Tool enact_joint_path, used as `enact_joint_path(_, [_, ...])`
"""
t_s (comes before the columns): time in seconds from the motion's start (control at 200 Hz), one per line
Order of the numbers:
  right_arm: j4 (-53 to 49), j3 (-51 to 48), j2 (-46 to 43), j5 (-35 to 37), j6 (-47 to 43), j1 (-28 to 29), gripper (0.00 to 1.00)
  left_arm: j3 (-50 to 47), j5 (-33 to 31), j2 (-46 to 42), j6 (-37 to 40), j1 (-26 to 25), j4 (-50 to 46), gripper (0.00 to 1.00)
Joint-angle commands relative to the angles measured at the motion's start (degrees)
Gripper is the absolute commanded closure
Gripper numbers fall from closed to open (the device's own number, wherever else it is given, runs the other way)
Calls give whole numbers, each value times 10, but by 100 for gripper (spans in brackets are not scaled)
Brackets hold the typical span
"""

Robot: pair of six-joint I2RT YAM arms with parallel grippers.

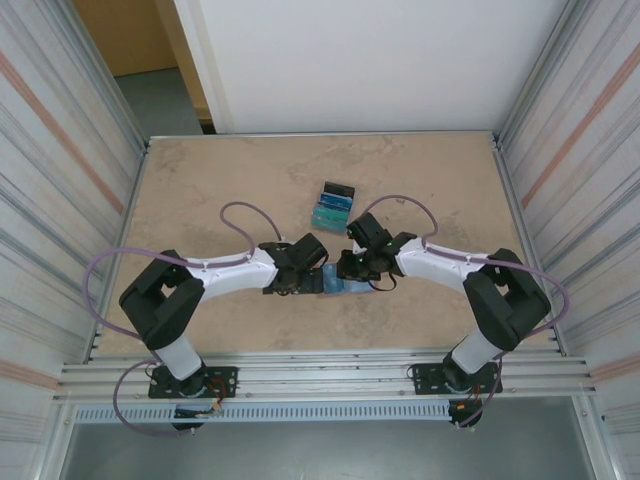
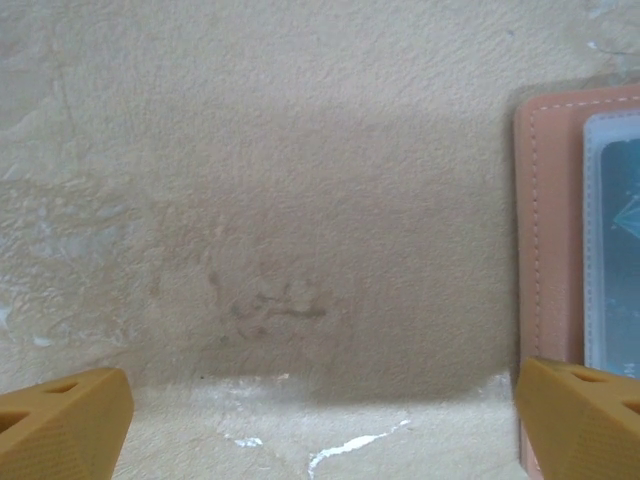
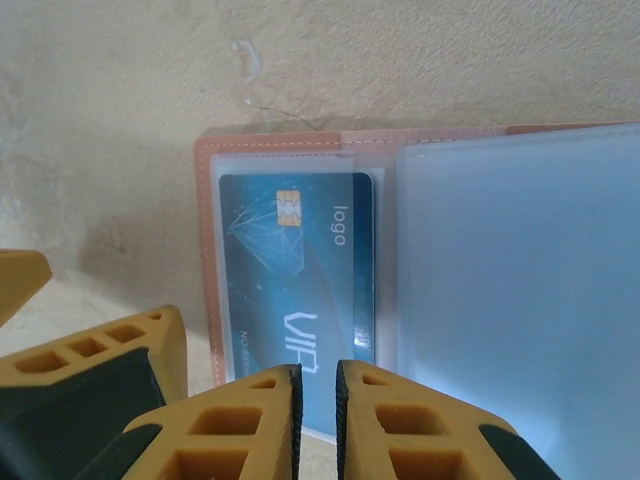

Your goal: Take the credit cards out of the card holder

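I see the card holder (image 1: 337, 285) lying open and flat on the table, about midway between the side edges and nearer the near edge. It has a salmon rim and clear pockets. A blue card (image 3: 300, 270) with a chip sits in the pocket beside that rim. Three loose cards (image 1: 333, 204), black, light blue and teal, lie overlapped just beyond it toward the far edge.

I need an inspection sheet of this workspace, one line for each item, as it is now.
Surface: beige mottled table, some pale scuffs.
Job's things: card holder lies open, with a blue card in its clear pocket; loose cards lie overlapping beyond it.
Clutter: nothing seen.
Grippers: left claw wide open beside the holder; right claw almost closed over the blue card's near edge.
Cables: purple cables loop over the table.
Surroundings: ribbed side walls, white back panel.
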Motion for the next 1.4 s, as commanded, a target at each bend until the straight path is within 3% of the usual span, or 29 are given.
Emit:
enact_joint_path(0.0, [1,19,14,-26,-11,-7,81,10,22,3,18,0,23,1])
enact_joint_path(0.767, [-17,23,63,-3,-12,-9,74,2,29,38,10,6,27,1])
enact_joint_path(1.393, [68,-5,72,-82,11,-17,76,9,29,79,24,7,3,1])
